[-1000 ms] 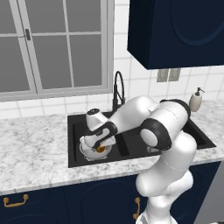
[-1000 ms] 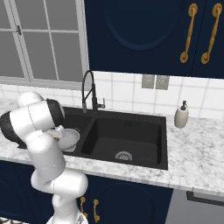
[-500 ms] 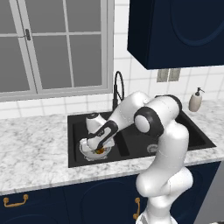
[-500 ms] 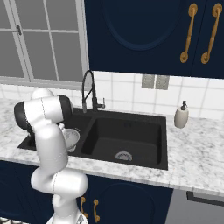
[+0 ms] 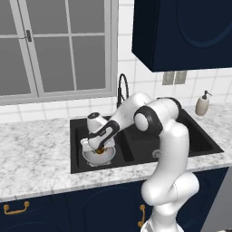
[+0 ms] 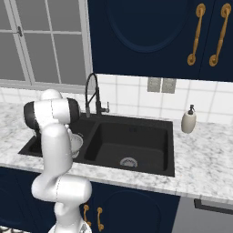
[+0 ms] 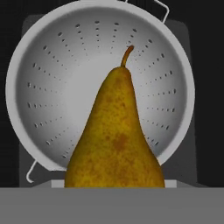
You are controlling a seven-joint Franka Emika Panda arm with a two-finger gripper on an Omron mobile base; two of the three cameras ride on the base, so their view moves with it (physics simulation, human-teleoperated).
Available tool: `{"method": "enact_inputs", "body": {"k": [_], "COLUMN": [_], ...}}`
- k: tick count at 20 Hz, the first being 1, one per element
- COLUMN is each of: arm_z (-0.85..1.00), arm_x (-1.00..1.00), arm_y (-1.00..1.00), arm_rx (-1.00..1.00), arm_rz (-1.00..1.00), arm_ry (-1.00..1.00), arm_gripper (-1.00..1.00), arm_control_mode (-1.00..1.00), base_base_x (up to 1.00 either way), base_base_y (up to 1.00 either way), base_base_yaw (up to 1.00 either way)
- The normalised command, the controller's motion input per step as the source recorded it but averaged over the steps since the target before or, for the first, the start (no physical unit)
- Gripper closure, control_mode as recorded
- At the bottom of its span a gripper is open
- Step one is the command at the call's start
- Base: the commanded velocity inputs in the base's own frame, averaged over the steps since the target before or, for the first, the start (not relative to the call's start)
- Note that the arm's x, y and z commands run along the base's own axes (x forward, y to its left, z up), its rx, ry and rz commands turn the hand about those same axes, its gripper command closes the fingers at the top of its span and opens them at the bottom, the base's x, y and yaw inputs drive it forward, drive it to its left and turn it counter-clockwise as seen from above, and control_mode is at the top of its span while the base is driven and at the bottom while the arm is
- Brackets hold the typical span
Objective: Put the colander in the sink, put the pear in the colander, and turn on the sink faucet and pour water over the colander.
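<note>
White marbled counter rims the black sink [image 5: 190, 136]; its right basin gives me room. From my left base view the colander [image 5: 97, 156] sits in the left basin, at 7 o'clock of the faucet [image 5: 121, 88]. My gripper [image 5: 99, 147] reaches down into it, pinching the pear [image 7: 116, 144].

We see a white tiled wall [image 6: 132, 93] behind a white marbled stone counter [image 5: 31, 156]. A grey-framed paned window [image 5: 54, 47] sits on the left, and dark navy upper cabinets [image 6: 145, 38] with brass bar handles [image 6: 195, 34] hang on the right. A grey double wall outlet [image 6: 161, 84] is set in the tiles. A beige soap dispenser [image 6: 188, 122] stands on the counter. Navy lower cabinets [image 5: 50, 208] carry brass pulls [image 5: 16, 208].
</note>
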Motion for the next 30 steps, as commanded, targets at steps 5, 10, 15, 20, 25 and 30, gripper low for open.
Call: {"method": "enact_inputs", "body": {"k": [5, 10, 15, 20, 25, 30], "arm_z": [-0.09, -0.36, -0.44, -0.45, -0.31, 0.00], "arm_x": [0.54, 0.32, 0.17, 0.13, 0.09, -0.01], "arm_y": [0.02, 0.00, 0.00, 0.00, 0.00, 0.00], "arm_rx": [0.00, 0.00, 0.00, 0.00, 0.00, 0.00], "arm_rz": [0.00, 0.00, 0.00, 0.00, 0.00, 0.00], "arm_ry": [0.00, 0.00, 0.00, 0.00, 0.00, 0.00], "arm_gripper": [1.00, 1.00, 1.00, 1.00, 1.00, 1.00], "arm_control_mode": [-1.00, -1.00, -1.00, -1.00, -1.00, -1.00], "base_base_x": [0.00, 0.00, 0.00, 0.00, 0.00, 0.00], "base_base_y": [0.00, 0.00, 0.00, 0.00, 0.00, 0.00], "base_base_yaw": [0.00, 0.00, 0.00, 0.00, 0.00, 0.00]}}
